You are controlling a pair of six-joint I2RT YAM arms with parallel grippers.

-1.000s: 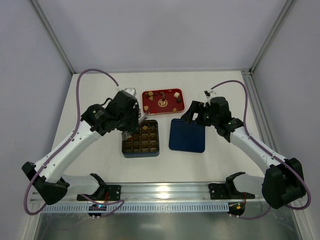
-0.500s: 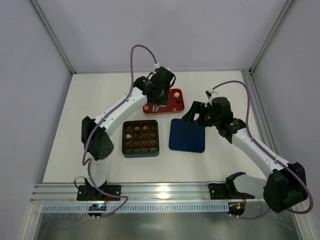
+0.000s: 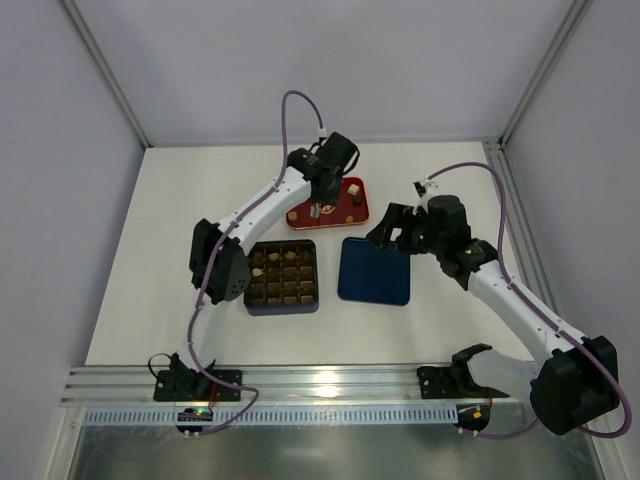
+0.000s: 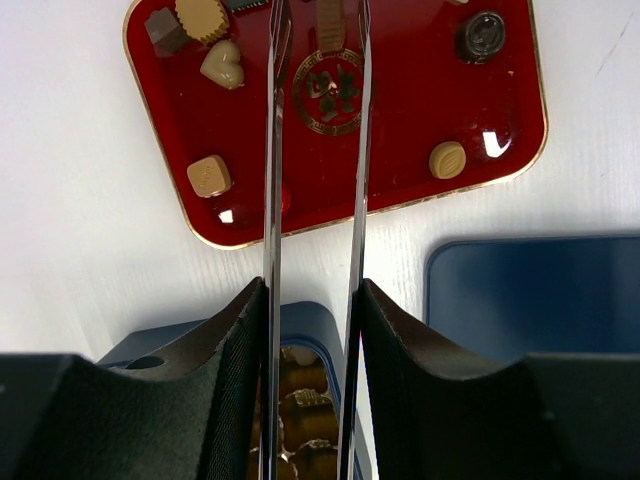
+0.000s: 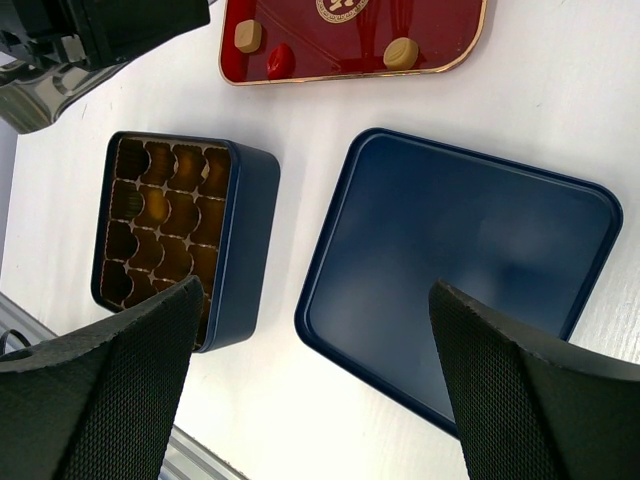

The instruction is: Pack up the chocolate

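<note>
Loose chocolate lies on a red tray (image 4: 400, 190): a tan cube (image 4: 210, 176), a tan round (image 4: 447, 160), a cream heart (image 4: 222, 65) and a dark round (image 4: 481, 35). My left gripper (image 4: 312, 300) hangs over the tray's near edge, shut on metal tweezers (image 4: 272, 150) that reach out over the tray. A tan piece (image 4: 331, 22) sits between the blades near their tips; whether it is pinched I cannot tell. The dark box (image 3: 282, 276) with gridded cups holds several pieces. My right gripper (image 5: 320, 300) stands open above the navy lid (image 5: 460, 270).
The lid (image 3: 375, 270) lies flat right of the box, below the tray (image 3: 327, 203). The left arm arches over the box from the near left. Frame posts stand at the table's back corners.
My left arm has swung from above the box up and right to the red tray, tweezers still in its jaws. The right arm has barely moved.
</note>
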